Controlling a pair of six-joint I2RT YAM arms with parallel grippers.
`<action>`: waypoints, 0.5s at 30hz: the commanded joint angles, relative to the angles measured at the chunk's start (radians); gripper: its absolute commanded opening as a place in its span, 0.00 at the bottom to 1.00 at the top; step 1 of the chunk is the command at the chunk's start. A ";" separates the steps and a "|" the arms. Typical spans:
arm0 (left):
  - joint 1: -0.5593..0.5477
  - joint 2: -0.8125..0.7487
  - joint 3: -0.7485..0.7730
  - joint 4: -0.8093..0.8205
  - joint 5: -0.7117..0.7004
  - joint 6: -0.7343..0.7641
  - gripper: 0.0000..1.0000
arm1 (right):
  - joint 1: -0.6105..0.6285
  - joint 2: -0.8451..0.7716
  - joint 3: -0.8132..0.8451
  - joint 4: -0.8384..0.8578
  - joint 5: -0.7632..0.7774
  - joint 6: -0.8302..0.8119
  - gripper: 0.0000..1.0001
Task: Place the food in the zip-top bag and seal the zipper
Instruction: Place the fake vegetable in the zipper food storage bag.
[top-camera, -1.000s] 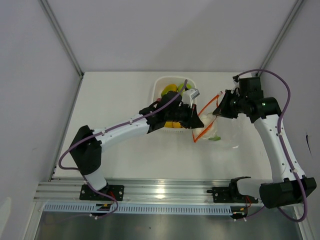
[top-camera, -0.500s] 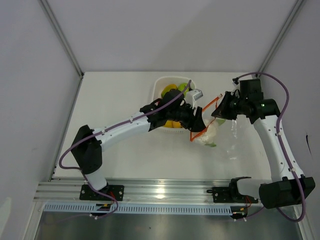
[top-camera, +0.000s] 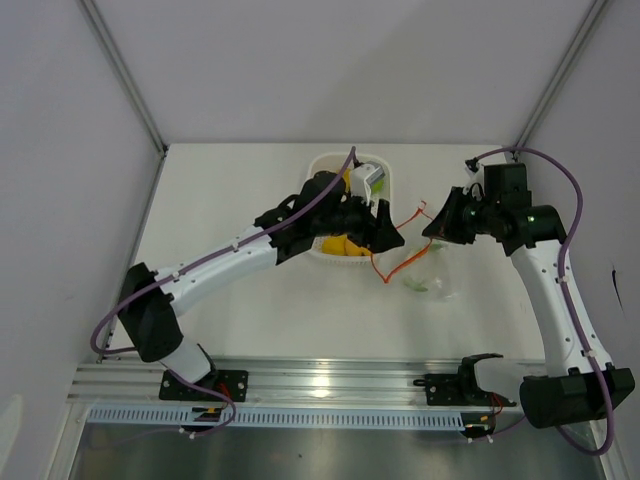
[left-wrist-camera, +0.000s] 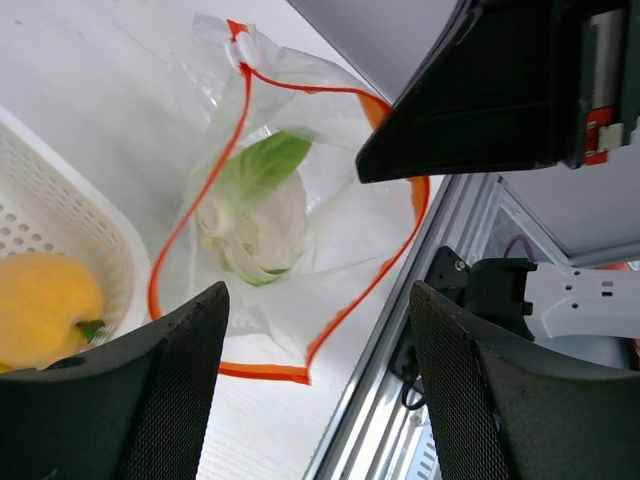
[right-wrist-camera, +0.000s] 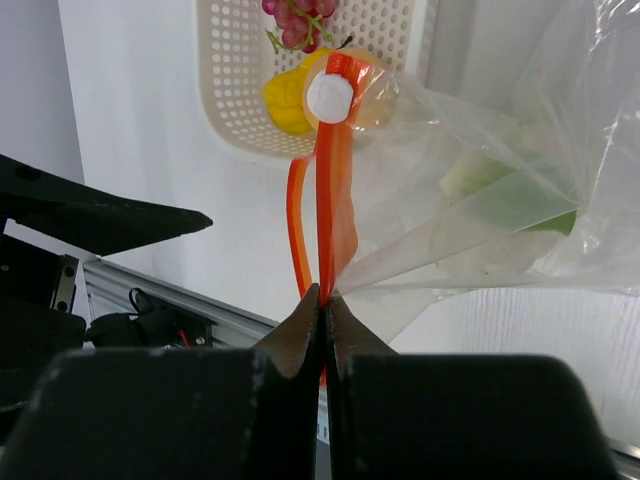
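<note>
The clear zip-top bag (top-camera: 440, 280) hangs open beside the basket, its orange-red zipper (left-wrist-camera: 245, 120) forming a wide loop. My right gripper (right-wrist-camera: 322, 300) is shut on the zipper strip (right-wrist-camera: 325, 200) and holds the mouth up; from above it sits at the bag's far right (top-camera: 436, 228). A white cauliflower (left-wrist-camera: 255, 215) with green leaves lies inside the bag. My left gripper (left-wrist-camera: 318, 290) is open and holds nothing, hovering just above the bag's mouth next to the basket (top-camera: 386, 236). More food stays in the basket: a yellow mango (left-wrist-camera: 40, 305) and red grapes (right-wrist-camera: 300, 25).
The white perforated basket (top-camera: 318, 170) stands at the table's back middle, partly under my left arm. The aluminium rail (top-camera: 330, 380) runs along the near edge. Grey walls close in the table on both sides.
My left gripper has opened and let go of the bag's edge; the cauliflower still lies in the bag. The left arm has drawn back toward the basket. The right gripper keeps its hold on the zipper.
</note>
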 joint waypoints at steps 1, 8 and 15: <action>0.003 -0.066 -0.039 0.041 -0.061 0.009 0.74 | -0.004 -0.028 0.020 0.001 -0.036 -0.016 0.00; 0.025 0.001 -0.019 -0.051 -0.141 0.039 0.72 | -0.002 -0.034 0.039 -0.016 -0.045 -0.013 0.00; 0.028 0.047 -0.056 -0.034 -0.139 0.032 0.66 | -0.004 -0.046 0.053 -0.028 -0.043 -0.015 0.00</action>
